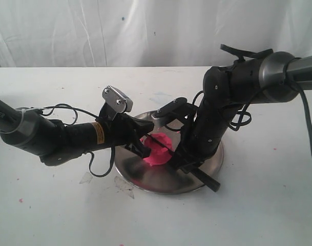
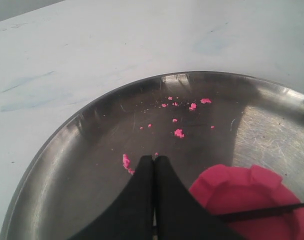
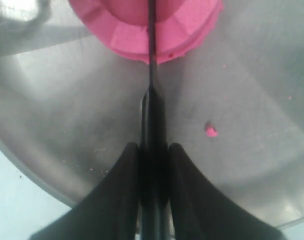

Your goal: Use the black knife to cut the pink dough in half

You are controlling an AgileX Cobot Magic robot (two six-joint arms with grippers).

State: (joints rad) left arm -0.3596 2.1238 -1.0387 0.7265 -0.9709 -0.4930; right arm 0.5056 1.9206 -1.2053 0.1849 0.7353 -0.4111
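The pink dough point(image 1: 157, 150) point(image 2: 251, 197) point(image 3: 142, 25), a cup-shaped lump with a notched rim, sits on the steel plate point(image 1: 166, 182) point(image 2: 92, 150) point(image 3: 251, 100). My right gripper point(image 1: 179, 154) point(image 3: 152, 146) is shut on the handle of the black knife point(image 3: 152, 75) point(image 1: 161, 142). The thin blade lies across the middle of the dough's top, also seen as a dark line in the left wrist view point(image 2: 264, 212). My left gripper point(image 1: 140, 148) point(image 2: 154, 159) is shut and empty, its tips over the plate just beside the dough.
Tiny pink crumbs point(image 2: 179, 132) point(image 3: 210, 130) are scattered on the plate. The plate rests on a white table point(image 1: 258, 210) with faint stains. A white curtain point(image 1: 145, 31) hangs behind. Both arms crowd over the plate.
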